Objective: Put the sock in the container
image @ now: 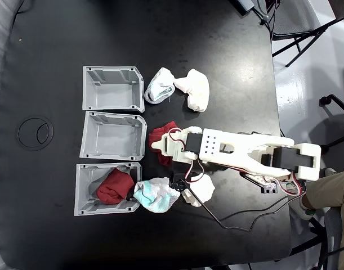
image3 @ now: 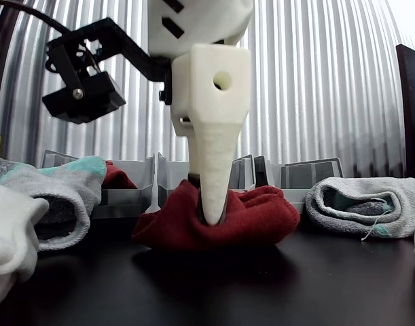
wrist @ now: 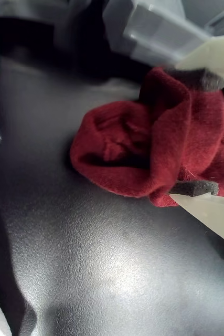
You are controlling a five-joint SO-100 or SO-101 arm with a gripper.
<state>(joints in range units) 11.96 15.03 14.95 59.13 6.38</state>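
Your gripper [wrist: 195,134] is closing on a thick fold of the sock [wrist: 138,152]: soft, light, floppy. Container [image: 112,136] waits at nine o'clock in the fixed view.

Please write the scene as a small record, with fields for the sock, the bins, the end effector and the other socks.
sock on table: dark red sock bunched on the black table, beside the middle bin
end effector: down on that sock, foam pads closing on a fold of it
bins: three grey ones in a column in the fixed view
near bin: holds a second dark red sock
far bin: empty
other socks: white-and-teal sock; plain white sock
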